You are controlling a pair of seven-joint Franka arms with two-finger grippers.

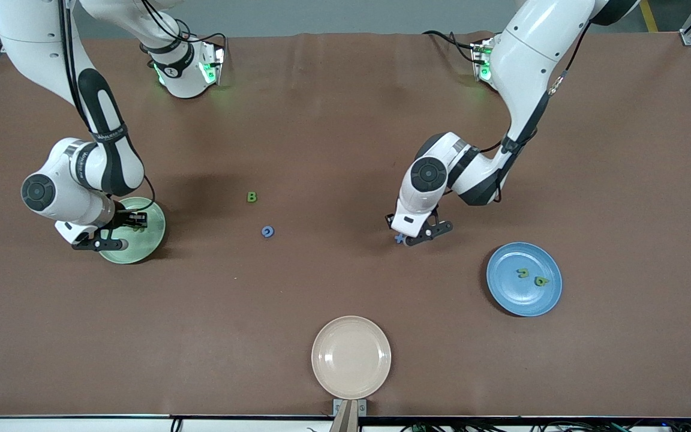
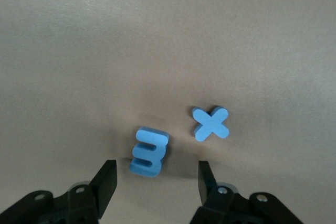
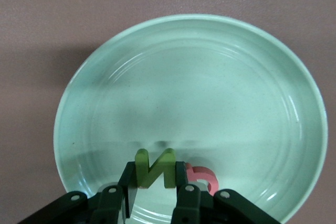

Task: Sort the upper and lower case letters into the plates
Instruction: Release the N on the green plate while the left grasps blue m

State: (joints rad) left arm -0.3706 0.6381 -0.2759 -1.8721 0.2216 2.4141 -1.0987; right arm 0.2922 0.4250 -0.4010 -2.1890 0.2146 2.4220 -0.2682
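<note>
The right tool (image 1: pixel 119 231) is over the pale green round plate (image 1: pixel 152 235) at the right arm's end of the brown worktop (image 1: pixel 321 120). Its fingers (image 3: pixel 181 182) are closed on a green flat letter N (image 3: pixel 155 168), which stands upright just above the plate's floor. A pink flat letter (image 3: pixel 203 178) lies in the same plate, just beside the tool and partly hidden by it.

Toward the middle of the worktop, well apart from both tools, lie a green flat letter B (image 1: pixel 252 197) and a blue round letter (image 1: pixel 268 231); the blue one is nearer to the front camera.

The left tool (image 1: pixel 412 239) is low over the worktop w/ its fingers (image 2: pixel 106 181) open. Between them, not touched, is a blue flat letter m (image 2: pixel 149 151), lying flat on the worktop. A blue flat letter x (image 2: pixel 210 123) lies just beside it, apart from it.

The blue round plate (image 1: pixel 504 294) is near the left tool, nearer to the front camera, and holds two green flat letters (image 1: pixel 531 276), side by side.

A beige round plate (image 1: pixel 351 357) sits at the worktop's front edge, approx. between the two arms.
</note>
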